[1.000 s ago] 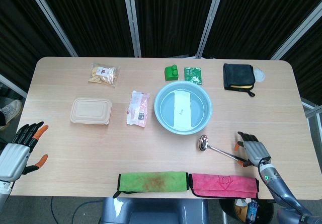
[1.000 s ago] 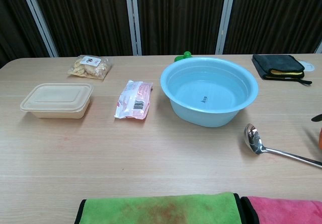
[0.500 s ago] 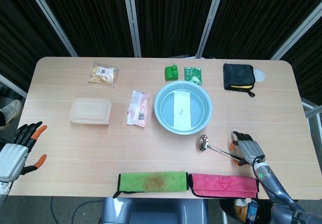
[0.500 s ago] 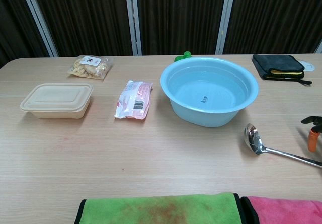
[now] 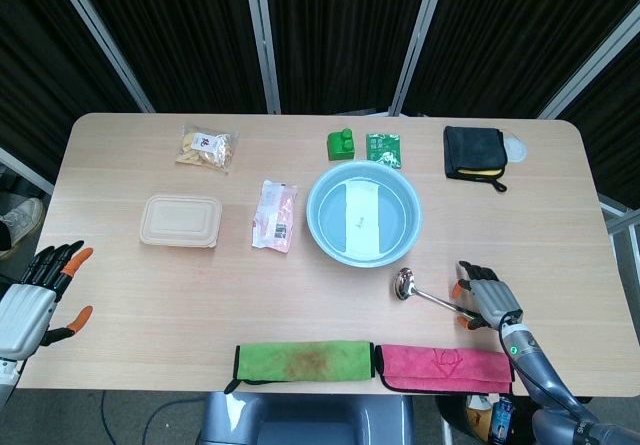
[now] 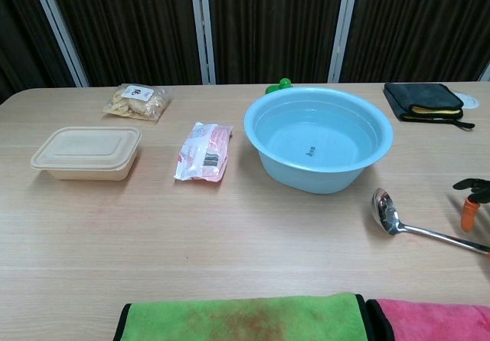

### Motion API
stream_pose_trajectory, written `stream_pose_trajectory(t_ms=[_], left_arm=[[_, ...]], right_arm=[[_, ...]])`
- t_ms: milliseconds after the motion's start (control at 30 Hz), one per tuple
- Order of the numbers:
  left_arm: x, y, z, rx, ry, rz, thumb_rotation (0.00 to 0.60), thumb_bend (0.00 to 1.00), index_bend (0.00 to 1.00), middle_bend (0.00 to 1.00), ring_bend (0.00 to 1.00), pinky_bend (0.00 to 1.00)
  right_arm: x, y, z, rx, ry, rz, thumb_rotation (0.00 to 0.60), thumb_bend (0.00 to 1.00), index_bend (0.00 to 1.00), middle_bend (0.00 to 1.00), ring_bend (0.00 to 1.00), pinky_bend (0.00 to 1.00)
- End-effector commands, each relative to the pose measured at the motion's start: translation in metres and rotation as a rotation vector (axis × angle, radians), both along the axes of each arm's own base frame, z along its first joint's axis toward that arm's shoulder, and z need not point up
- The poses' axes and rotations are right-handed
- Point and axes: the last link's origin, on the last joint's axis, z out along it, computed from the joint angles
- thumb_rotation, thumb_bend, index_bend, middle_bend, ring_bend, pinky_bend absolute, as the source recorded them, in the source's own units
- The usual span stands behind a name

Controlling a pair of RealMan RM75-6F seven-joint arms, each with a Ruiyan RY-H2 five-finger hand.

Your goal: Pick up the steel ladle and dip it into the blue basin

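Observation:
The steel ladle (image 5: 428, 297) (image 6: 413, 224) lies flat on the table, bowl toward the blue basin (image 5: 363, 214) (image 6: 318, 146), handle running right. My right hand (image 5: 484, 299) hovers over the handle's far end with fingers spread, orange tips showing; only its fingertips (image 6: 472, 205) enter the chest view at the right edge. Whether it touches the handle I cannot tell. The basin holds water. My left hand (image 5: 35, 300) stays off the table's left edge, fingers apart and empty.
A green cloth (image 5: 303, 359) and a pink cloth (image 5: 443, 366) lie along the front edge. A tan lidded box (image 5: 181, 221), a pink packet (image 5: 274, 215), a snack bag (image 5: 205, 149), a green block (image 5: 341, 144) and a black wallet (image 5: 474, 152) sit farther back.
My right hand has crept left and slightly forward along the ladle handle, coming further into the chest view. The ladle and my left hand have not moved.

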Motion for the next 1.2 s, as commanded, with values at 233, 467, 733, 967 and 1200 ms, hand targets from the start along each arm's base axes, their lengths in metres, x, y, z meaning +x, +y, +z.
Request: stream_pose_trajectory(t_ms=[233,467,733,967,1200], left_arm=[[0.0,0.0,0.001,-0.001,-0.003,-0.003,0.6,0.35,0.05,0.0,0.0,0.0],[-0.001,0.001,0.001,0.001,-0.002,0.0,0.6,0.35,0.05,0.0,0.0,0.0],[0.0,0.0,0.002,0.007,-0.01,-0.006,0.6,0.35,0.05,0.0,0.0,0.0],[-0.001,0.0,0.004,0.018,-0.019,-0.012,0.6,0.35,0.05,0.0,0.0,0.0],[-0.001,0.0,0.006,0.015,-0.029,-0.015,0.6,0.35,0.04,0.0,0.0,0.0]], right_arm=[[0.0,-0.001,-0.008,0.009,-0.005,-0.003,0.6,0.23,0.41,0.0,0.0,0.0],[-0.003,-0.003,-0.013,0.02,0.009,-0.007,0.6,0.23,0.41,0.0,0.0,0.0],[-0.009,-0.004,-0.01,0.007,0.025,-0.022,0.6,0.23,0.43,0.0,0.0,0.0],[-0.013,-0.002,-0.013,0.007,0.03,-0.037,0.6,0.23,0.48,0.0,0.0,0.0],[-0.015,-0.002,-0.011,-0.017,0.029,-0.043,0.6,0.24,0.5,0.0,0.0,0.0]])
